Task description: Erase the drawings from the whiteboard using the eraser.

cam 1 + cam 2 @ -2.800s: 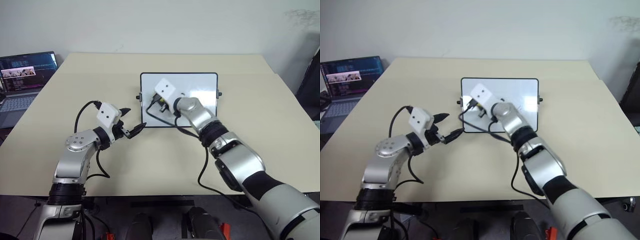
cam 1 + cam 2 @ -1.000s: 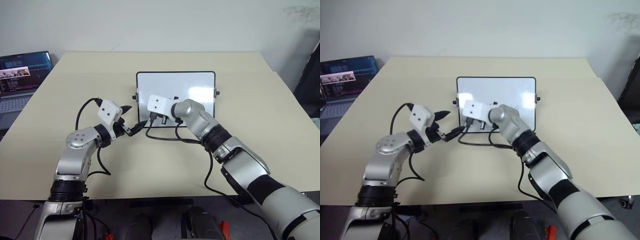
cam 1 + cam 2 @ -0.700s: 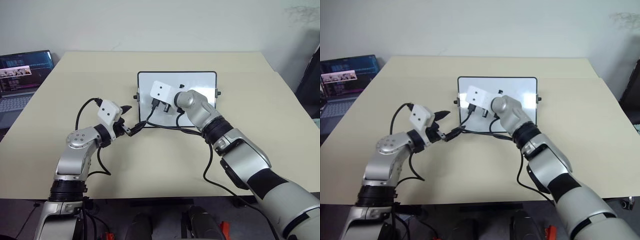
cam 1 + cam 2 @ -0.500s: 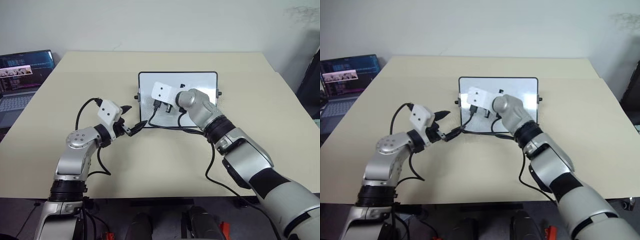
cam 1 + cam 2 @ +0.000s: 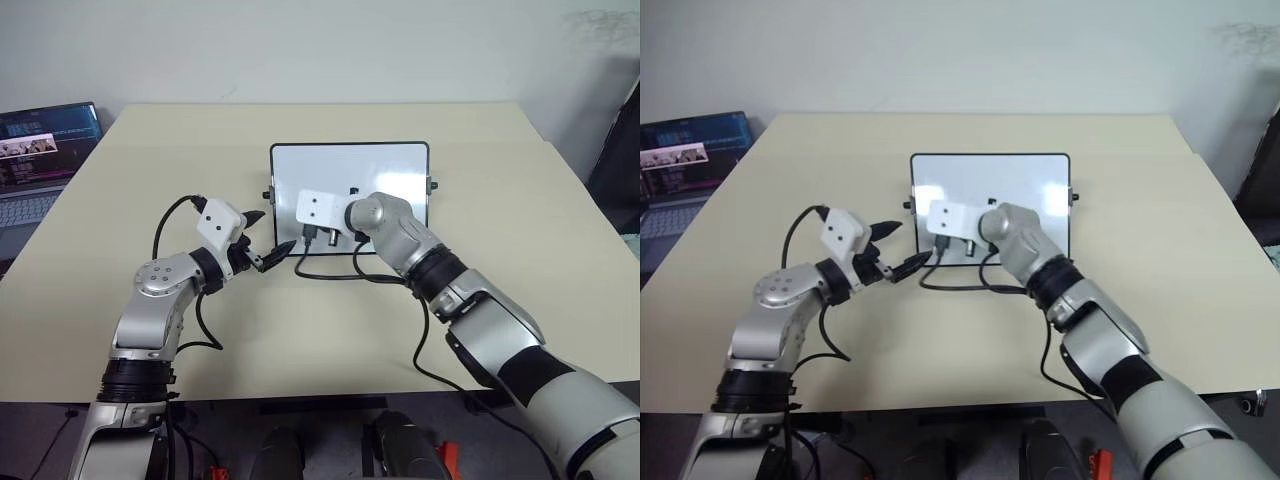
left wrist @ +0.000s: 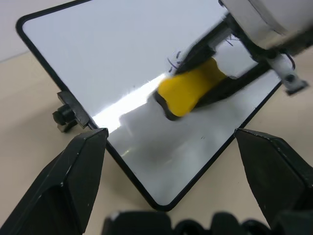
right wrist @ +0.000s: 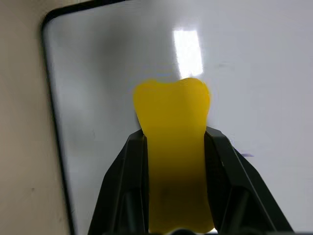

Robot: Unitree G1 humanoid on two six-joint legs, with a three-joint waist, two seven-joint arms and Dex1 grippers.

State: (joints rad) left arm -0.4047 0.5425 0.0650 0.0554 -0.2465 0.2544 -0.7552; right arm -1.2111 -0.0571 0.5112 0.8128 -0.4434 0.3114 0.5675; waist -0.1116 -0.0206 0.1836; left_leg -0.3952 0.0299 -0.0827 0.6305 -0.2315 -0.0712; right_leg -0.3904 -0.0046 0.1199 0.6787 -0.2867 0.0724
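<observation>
The whiteboard point(image 5: 390, 165) lies in the middle of the table, glossy white with a thin black frame. My right gripper point(image 7: 175, 136) is shut on the yellow eraser point(image 7: 172, 147) and holds it against the board's near left part. In the left wrist view the eraser point(image 6: 190, 88) rests on the board between the black fingers point(image 6: 230, 88). A small dark scribble point(image 5: 352, 190) of the drawings shows just beyond the right wrist, and a faint mark point(image 7: 244, 155) lies beside the eraser. My left gripper point(image 5: 268, 235) hovers open just off the board's near left corner, holding nothing.
An open laptop point(image 5: 40, 150) stands at the table's far left edge. Black cables point(image 5: 330, 272) hang from the right wrist over the board's near edge. A small black knob point(image 6: 63, 116) sticks out from the board's left side. Bare beige table point(image 5: 520, 230) surrounds the board.
My right gripper slid the eraser a little up the board and has come back down toward its near left corner. The left arm has kept still.
</observation>
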